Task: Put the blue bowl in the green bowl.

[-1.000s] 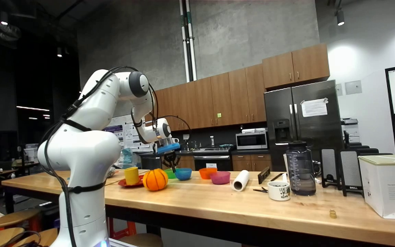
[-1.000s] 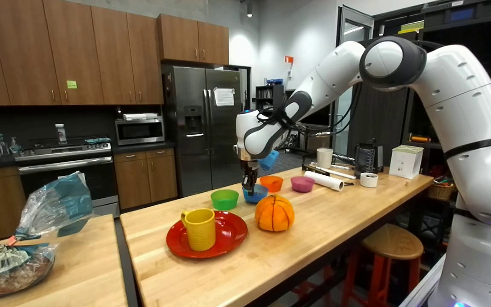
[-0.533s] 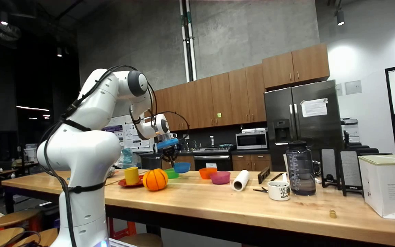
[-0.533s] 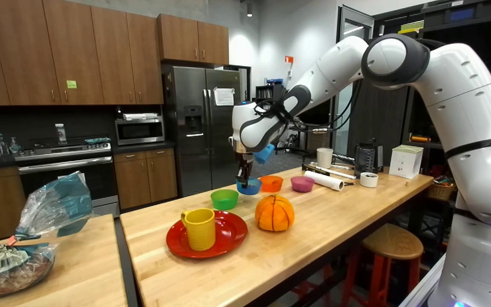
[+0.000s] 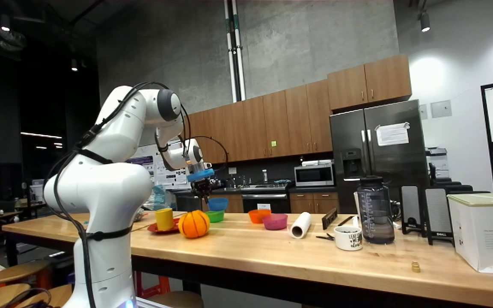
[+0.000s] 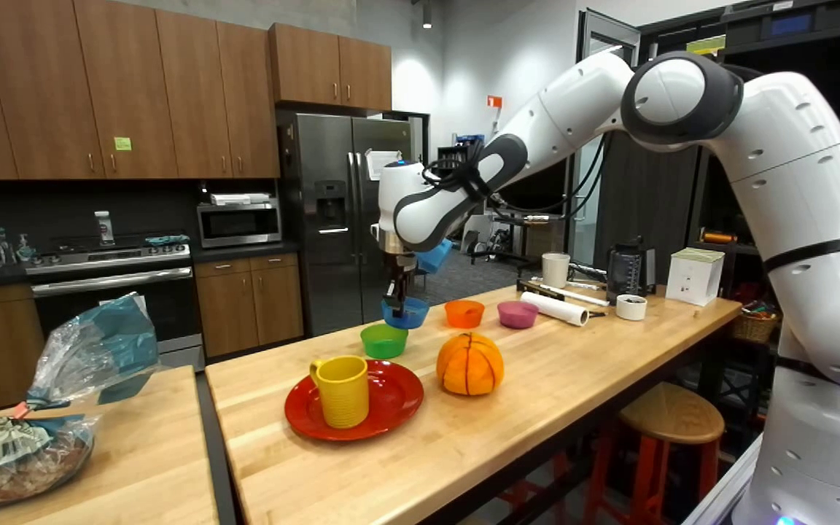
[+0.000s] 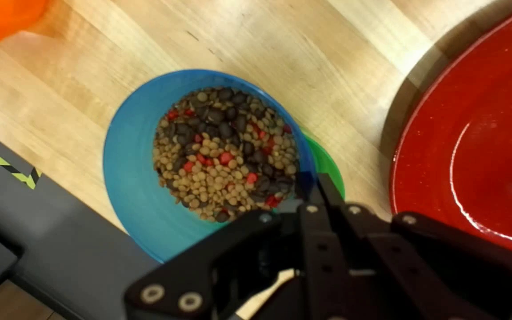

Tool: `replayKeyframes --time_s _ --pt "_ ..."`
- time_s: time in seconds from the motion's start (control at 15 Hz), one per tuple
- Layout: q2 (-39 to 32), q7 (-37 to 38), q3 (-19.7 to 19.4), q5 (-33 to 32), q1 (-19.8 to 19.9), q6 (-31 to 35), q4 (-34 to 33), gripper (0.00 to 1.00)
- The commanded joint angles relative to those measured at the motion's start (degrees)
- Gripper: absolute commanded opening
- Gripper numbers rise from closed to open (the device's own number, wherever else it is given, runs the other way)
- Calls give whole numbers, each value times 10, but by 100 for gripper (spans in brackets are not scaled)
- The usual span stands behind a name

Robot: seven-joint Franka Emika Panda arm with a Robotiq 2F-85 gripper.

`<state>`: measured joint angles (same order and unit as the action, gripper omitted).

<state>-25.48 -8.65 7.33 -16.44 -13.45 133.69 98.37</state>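
Observation:
The translucent blue bowl point(image 5: 218, 204) is held in the air; it also shows in an exterior view point(image 6: 408, 315) and in the wrist view point(image 7: 134, 164). Brown, dark and red beans or lentils lie inside it. My gripper point(image 7: 316, 180) is shut on its rim, one finger inside and one outside; it also shows in both exterior views point(image 5: 206, 199) point(image 6: 394, 309). The green bowl point(image 6: 383, 343) stands on the table just below the blue bowl, partly overlapped by it point(image 5: 215, 217). In the wrist view only a green edge point(image 7: 330, 166) shows past the blue rim.
A red plate point(image 6: 398, 408) with a yellow mug point(image 6: 343, 394) stands near the green bowl. An orange pumpkin-like object point(image 6: 469, 364) is close by. An orange bowl point(image 6: 464, 313), a pink bowl point(image 6: 518, 314) and a white paper roll point(image 6: 555, 308) lie farther along the table.
The blue bowl has been lifted off the table in my gripper and moved sideways toward the green bowl. The arm has risen with it. The other things have not moved.

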Motion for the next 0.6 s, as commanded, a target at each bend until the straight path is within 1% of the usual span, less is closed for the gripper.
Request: replayKeyframes --time_s 0.0,0.27,0.53 --pt "-8 -8 6 -10 -14 -26 -27 1" --pt "-27 -17 11 -12 -26 -38 -49 1" --pt "-54 -31 11 -18 -33 -35 -78 1"
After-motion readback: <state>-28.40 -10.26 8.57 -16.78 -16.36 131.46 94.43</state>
